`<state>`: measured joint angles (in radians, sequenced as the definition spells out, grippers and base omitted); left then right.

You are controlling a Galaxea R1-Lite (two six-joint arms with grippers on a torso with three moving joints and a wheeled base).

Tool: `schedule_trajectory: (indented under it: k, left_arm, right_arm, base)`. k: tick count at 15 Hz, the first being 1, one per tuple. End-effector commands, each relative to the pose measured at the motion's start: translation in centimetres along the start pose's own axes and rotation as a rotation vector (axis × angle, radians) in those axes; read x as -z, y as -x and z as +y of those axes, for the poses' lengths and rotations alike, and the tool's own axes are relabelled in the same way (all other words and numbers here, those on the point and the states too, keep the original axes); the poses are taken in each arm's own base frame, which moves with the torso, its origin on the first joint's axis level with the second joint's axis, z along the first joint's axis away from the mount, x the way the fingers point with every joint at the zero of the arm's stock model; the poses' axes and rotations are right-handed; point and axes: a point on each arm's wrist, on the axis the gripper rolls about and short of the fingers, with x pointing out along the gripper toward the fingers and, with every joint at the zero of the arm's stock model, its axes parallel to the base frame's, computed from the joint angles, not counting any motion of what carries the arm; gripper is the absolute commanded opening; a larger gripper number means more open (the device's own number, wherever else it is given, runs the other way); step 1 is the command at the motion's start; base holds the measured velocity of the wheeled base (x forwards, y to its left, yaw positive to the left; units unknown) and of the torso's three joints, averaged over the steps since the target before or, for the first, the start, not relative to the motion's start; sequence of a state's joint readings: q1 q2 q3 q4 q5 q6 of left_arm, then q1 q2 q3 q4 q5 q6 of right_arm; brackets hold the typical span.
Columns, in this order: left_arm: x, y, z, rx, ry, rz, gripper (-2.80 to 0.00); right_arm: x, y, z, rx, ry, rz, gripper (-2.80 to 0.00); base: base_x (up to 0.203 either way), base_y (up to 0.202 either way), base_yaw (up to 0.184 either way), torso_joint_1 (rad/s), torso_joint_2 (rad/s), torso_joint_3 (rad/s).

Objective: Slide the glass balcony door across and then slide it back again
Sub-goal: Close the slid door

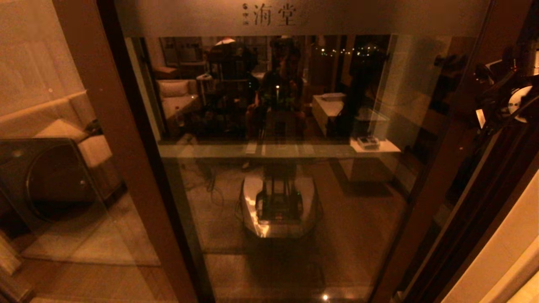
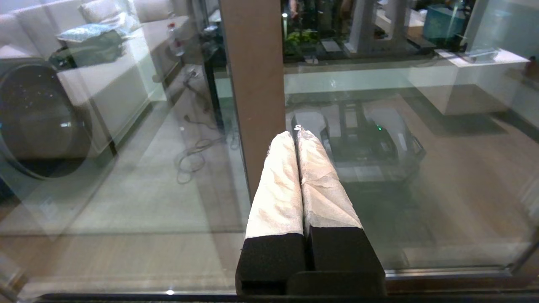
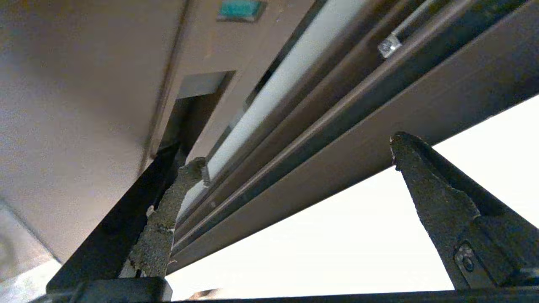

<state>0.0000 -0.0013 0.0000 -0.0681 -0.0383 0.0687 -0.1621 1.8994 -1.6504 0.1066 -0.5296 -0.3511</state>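
Glass balcony door [image 1: 290,176] (brown frame), right tool [image 3: 294,168] spread

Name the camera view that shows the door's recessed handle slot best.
Right wrist view: the handle slot sits close up, one finger of the open right pincer at it. The head and left wrist views show none of it.

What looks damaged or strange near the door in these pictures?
The right gripper has open fingers whose grey padding is torn and crumbling at the edges; one finger sits at the dark handle slot of the glass balcony door. The door itself shows no damage.
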Motion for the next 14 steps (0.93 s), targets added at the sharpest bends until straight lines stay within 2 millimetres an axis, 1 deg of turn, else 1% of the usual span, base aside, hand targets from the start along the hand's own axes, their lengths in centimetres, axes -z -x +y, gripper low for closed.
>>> schedule_trajectory:
  k: [1, 3, 6, 7, 8, 10, 12, 14]
  left_arm:
    - [0.9, -0.2, -0.1, 0.003, 0.001, 0.031, -2.8]
    - [0.9, -0.2, -0.1, 0.002, 0.001, 0.031, -2.8]
    - [0.8, -0.2, -0.1, 0.002, 0.001, 0.03, -2.8]
    - [0.8, -0.2, -0.1, 0.003, 0.001, 0.031, -2.8]
    - [0.9, -0.2, -0.1, 0.002, 0.001, 0.031, -2.8]
    - [0.9, -0.2, -0.1, 0.002, 0.001, 0.031, -2.8]
    - [0.9, -0.2, -0.1, 0.002, 0.001, 0.031, -2.8]
    - [0.9, -0.2, -0.1, 0.002, 0.001, 0.031, -2.8]
  right_arm:
    - [0.0, 0.4, -0.2, -0.009, 0.002, -0.003, 0.0]
    - [-0.1, 0.6, -0.5, -0.005, -0.003, -0.006, 0.0]
    - [-0.3, 1.9, -1.3, 0.0, -0.015, -0.026, 0.0]
    - [-0.3, 2.6, -1.8, 0.003, -0.018, -0.034, 0.0]
    - [-0.4, 3.9, -2.6, 0.008, -0.025, -0.049, 0.0]
    - [-0.1, 5.8, -3.6, 0.012, -0.028, -0.062, 0.0]
    - [0.0, 6.4, -3.9, 0.012, -0.031, -0.068, 0.0]
    - [-0.4, 6.6, -4.2, 0.007, -0.047, -0.086, 0.0]
  base:
    - [0.0, 0.0, 0.0, 0.0, 0.0, 0.0]
    - [0.0, 0.0, 0.0, 0.0, 0.0, 0.0]
    - [0.0, 0.0, 0.0, 0.0, 0.0, 0.0]
    - [0.0, 0.0, 0.0, 0.0, 0.0, 0.0]
    - [0.0, 0.0, 0.0, 0.0, 0.0, 0.0]
    - [0.0, 0.0, 0.0, 0.0, 0.0, 0.0]
    - [0.0, 0.0, 0.0, 0.0, 0.0, 0.0]
    - [0.0, 0.0, 0.0, 0.0, 0.0, 0.0]
